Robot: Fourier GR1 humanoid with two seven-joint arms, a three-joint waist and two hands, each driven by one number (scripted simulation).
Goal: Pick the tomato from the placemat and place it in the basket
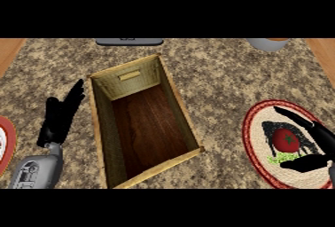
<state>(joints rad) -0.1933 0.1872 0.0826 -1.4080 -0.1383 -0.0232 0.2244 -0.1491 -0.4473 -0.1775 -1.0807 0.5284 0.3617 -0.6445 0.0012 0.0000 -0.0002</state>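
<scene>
Bracketing tomato (pixel 286 138) — right robot hand (pixel 322 135).

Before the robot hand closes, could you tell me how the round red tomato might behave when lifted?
The round red tomato is ball-shaped, so it may roll on the flat woven placemat if nudged. Its smooth skin could probably slip between the fingers of the right robot hand.

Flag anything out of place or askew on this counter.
Nothing is spilled or damaged. Only the basket stands out: it sits turned at an angle to the counter's far edge. The tomato lies on its placemat, with the right hand open around it.
</scene>
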